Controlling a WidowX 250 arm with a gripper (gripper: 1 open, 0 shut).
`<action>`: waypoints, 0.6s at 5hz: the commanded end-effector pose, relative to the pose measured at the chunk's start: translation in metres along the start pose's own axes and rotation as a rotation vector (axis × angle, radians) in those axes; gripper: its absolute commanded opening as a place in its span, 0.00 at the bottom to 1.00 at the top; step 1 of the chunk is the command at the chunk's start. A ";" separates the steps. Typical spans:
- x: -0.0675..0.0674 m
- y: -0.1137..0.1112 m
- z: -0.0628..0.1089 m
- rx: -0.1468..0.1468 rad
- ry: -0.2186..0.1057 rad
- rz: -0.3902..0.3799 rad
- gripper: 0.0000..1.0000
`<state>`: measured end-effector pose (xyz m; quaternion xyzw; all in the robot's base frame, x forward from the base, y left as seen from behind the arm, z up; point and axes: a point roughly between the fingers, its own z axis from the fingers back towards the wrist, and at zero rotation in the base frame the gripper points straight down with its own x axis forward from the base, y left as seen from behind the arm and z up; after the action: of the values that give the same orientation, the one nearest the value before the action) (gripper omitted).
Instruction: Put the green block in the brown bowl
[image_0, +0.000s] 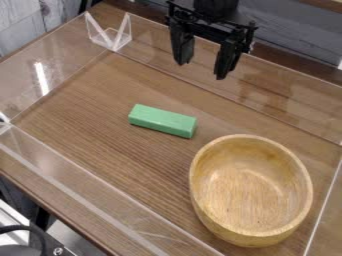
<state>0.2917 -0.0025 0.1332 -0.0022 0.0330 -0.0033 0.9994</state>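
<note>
— Where's the green block (162, 121)?
— Flat on the counter (94, 110), just left of the brown bowl (250, 188).
— And your gripper (203, 57)?
— Spread wide, holding nothing, hovering behind. Bring it down squarely across the block's narrow sides.

The green block (162, 121) is showing a solid bright green, matte and unpatterned. The brown bowl (250, 190) is glowing a light honey brown — fine wood grain is running across its inside and rim. The table (94, 150) is displaying darker brown streaked grain. The gripper (203, 54) is appearing black, its surrounding clear walls (107, 32) — colourless — catching pale reflections.
</note>
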 end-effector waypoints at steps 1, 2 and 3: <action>-0.005 0.006 -0.010 0.007 0.021 -0.250 1.00; -0.021 0.013 -0.031 0.016 0.046 -0.500 1.00; -0.032 0.017 -0.041 0.045 0.022 -0.718 1.00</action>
<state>0.2520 0.0122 0.0807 -0.0040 0.0668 -0.3555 0.9323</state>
